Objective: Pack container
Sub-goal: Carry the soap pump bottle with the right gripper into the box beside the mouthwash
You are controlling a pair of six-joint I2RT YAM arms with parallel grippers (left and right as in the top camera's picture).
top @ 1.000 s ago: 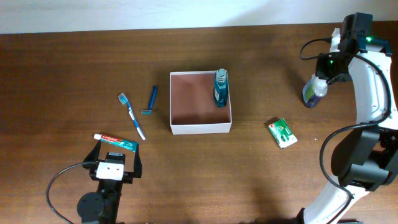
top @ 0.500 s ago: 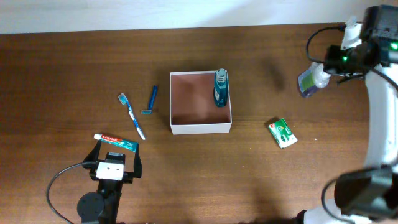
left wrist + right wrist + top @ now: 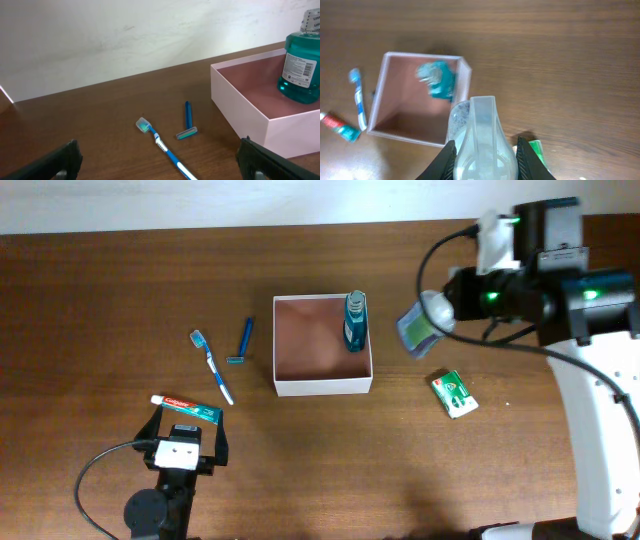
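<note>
Container [image 3: 322,387] mid dk wood table [image 3: 120,290], white wall [image 3: 100,30]

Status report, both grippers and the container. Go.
Left gripper open, by toothpaste. Right gripper shut on clear bottle, airborne right of container. Container holds teal mouthwash bottle. Path between unobstructed.

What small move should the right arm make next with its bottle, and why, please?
Probably shift the right gripper leftward until its translucent white-capped plastic bottle hangs over the bare left half of the white-walled square box. The bottle is gripped but hangs right of the box, and the teal mouthwash bottle stands by its right wall.
</note>
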